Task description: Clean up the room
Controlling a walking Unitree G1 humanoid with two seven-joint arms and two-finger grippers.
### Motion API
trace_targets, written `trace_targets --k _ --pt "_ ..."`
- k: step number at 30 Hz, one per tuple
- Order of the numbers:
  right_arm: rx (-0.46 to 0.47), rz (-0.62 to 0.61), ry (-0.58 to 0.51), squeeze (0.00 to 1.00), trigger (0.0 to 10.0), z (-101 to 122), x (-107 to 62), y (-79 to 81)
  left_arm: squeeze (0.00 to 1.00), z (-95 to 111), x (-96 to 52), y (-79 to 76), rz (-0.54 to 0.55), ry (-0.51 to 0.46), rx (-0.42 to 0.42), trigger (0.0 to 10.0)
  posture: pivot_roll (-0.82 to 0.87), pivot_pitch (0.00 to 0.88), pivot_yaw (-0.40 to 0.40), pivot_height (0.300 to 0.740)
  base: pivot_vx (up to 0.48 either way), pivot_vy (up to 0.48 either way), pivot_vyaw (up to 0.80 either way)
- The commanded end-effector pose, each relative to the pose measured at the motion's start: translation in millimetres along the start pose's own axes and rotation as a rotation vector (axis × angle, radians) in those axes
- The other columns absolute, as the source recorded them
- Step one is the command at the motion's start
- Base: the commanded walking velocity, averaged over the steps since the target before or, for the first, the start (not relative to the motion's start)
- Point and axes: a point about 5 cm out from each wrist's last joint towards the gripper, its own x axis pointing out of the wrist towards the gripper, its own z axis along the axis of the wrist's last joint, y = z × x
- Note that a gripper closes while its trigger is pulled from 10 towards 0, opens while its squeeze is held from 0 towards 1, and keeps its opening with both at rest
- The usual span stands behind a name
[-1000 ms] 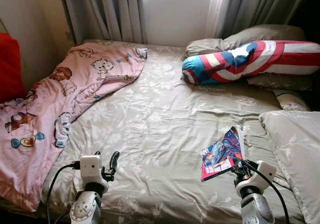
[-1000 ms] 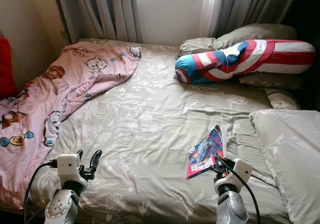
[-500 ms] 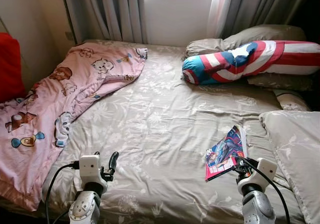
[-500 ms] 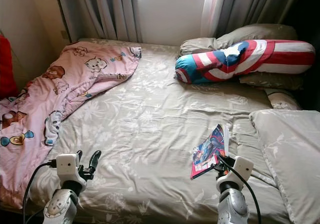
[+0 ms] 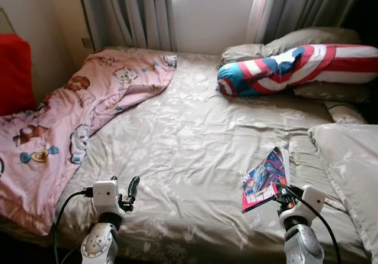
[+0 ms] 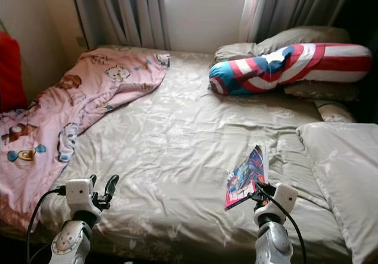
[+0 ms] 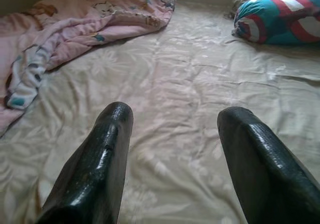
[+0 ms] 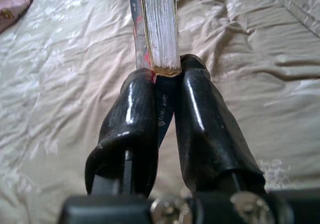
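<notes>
Beige floral sheets cover the bed (image 5: 189, 134), where the right gripper (image 8: 165, 78) clamps a colourful comic book (image 5: 266, 178) by its near edge, lifted at the near right of the mattress. Since a second ago the book has been held just as firmly while the robot's view has pulled back slightly, suggesting the pickup is done and carrying away comes next. At the near left, the left gripper (image 7: 172, 149) hovers with fingers spread, empty. A pink blanket (image 5: 65, 122) lies rumpled far left.
</notes>
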Motion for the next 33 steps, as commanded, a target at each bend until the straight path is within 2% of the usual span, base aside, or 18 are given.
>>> trace_targets --k 1,5,27,33 --pt "-0.015 0.000 -0.023 0.00 10.0 8 4.7 0.6 0.00 2 0.9 1.4 0.011 -0.004 -0.011 10.0 0.08 0.000 -0.059 0.646 0.000 0.000 0.00" --pt "-0.017 0.014 -0.064 0.00 10.0 12 4.1 1.6 0.00 2 0.8 1.0 0.013 -0.006 -0.012 10.0 0.08 0.000 -0.061 0.636 0.000 0.000 0.00" --pt "-0.014 0.048 -0.112 0.00 10.0 20 7.9 9.4 0.00 5 0.6 1.7 0.020 -0.021 -0.016 10.0 0.08 0.000 -0.061 0.636 0.000 0.000 0.00" --pt "-0.034 0.058 -0.120 0.00 10.0 22 8.1 10.1 0.00 6 0.4 1.3 0.016 -0.025 -0.017 10.0 0.08 0.000 -0.060 0.636 0.291 0.000 0.00"
